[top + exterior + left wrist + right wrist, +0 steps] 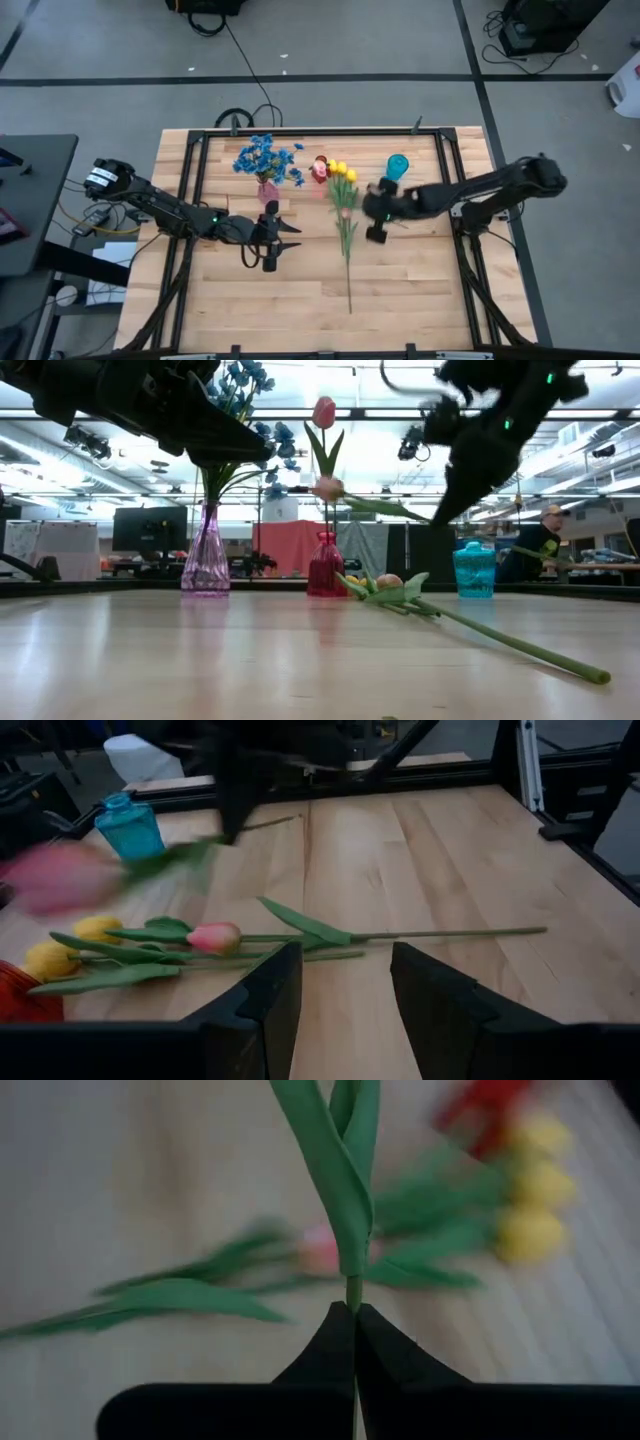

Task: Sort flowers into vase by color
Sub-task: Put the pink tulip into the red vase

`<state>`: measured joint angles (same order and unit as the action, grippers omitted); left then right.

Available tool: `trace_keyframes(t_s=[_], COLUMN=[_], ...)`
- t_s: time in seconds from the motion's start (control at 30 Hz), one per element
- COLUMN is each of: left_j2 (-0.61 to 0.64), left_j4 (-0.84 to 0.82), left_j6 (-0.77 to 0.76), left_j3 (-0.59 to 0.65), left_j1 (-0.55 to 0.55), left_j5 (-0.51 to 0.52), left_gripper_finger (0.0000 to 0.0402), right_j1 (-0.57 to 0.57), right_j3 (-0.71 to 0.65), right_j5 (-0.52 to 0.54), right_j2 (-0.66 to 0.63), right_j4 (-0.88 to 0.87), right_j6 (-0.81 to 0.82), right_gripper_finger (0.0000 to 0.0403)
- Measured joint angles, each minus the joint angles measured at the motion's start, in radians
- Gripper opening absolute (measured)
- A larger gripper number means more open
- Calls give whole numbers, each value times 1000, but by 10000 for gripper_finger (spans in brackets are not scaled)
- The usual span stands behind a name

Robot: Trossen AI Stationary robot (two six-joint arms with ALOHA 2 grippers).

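Note:
My right gripper (368,210) hangs above the table's middle, shut on a pink tulip (328,488) that it carries in the air near the red vase (326,570). Another pink tulip (323,410) stands in that vase. The blue blossoms (265,158) stand in a clear pink vase (207,565). Yellow tulips (95,930) and one pink tulip (213,936) lie on the table with their stems toward the near edge. My left gripper (345,970) is open, just left of these lying flowers and above the table. My right gripper pinches the pink tulip's green stem (353,1288) just below its leaves, between the two shut fingers. The fingers come slanting down from the table's right. The tulip is lifted clear and lies nearly level, with its blossom (328,488) pointing toward the red vase.
A teal vase (397,165) stands at the far side, right of the red vase. A black frame (300,133) runs round the table. Bare wood lies toward the near edge, crossed by one long stem (520,645). A person (545,535) sits in the room behind.

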<state>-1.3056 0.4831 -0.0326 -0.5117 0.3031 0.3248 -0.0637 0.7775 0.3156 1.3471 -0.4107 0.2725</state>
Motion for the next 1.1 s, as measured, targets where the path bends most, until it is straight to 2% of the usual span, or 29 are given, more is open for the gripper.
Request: trace_keyframes(t_s=[0.17, 0.27, 0.33, 0.53, 0.63, 0.77, 0.97, 1.1], left_j2=[0, 0, 0, 0, 0, 0, 0, 0], left_j4=[-1, 3, 8, 25, 32, 35, 37, 36], left_j6=[-1, 0, 2, 2, 2, 2, 2, 1], left_j3=[0, 0, 0, 0, 0, 0, 0, 0], left_j1=[-1, -1, -2, -2, -2, -2, -2, -2], left_j5=[0, 1, 4, 8, 9, 9, 9, 9], left_gripper_finger=[163, 163, 163, 163, 163, 163, 163, 163], right_j1=[160, 234, 274, 371, 416, 466, 521, 542], right_j3=[-69, -69, -64, -60, -59, -59, -60, -60], right_j5=[-80, -72, -51, -56, -126, -248, -316, -342], right_j2=[-80, -98, -105, -88, -37, 82, 294, 407], right_j4=[-34, -48, 13, 479, 772, 1123, 1576, 1795], right_j6=[62, 49, 25, -117, -165, -164, -105, -63], right_gripper_finger=[5, 5, 5, 6, 6, 7, 8, 9])
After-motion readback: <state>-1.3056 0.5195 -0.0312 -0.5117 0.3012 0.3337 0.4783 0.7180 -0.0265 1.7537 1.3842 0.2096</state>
